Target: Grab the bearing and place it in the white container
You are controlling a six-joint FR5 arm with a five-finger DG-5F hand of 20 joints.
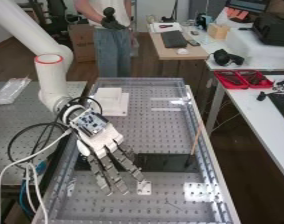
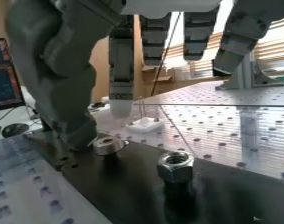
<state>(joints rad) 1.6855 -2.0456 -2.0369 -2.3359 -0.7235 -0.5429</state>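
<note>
one hand (image 1: 103, 142) over the dark strip (image 1: 167, 162) on the perforated tabletop (image 1: 93, 200), fingers (image 1: 113, 176) reaching toward the near end of the high view. fingers are wide, fairly straight and spread (not wrapped around anything). thumb (image 2: 63, 95) hangs down in the wrist view, its tip right beside the bearing (image 2: 108, 145); can't tell if the two touch. bearing is a short silvery ring sitting on the dark strip, not gripped, fingertips apart from it.

one hex nut (image 2: 175, 166) on the same strip, near the bearing but with a gap between, threaded hole facing up (shiny metal). small white block (image 2: 145, 124) on the perforated metal just beyond the strip, little upright pins on it.

high view: a white square piece (image 1: 109, 95) lies on a wider white base (image 1: 119, 109) toward the far end, behind the hand and well apart from the fingers (maybe the container, can't tell if it's hollow). one thin brown stick (image 1: 196, 137) slants up by the right wall, dark lower end at the strip.
</note>
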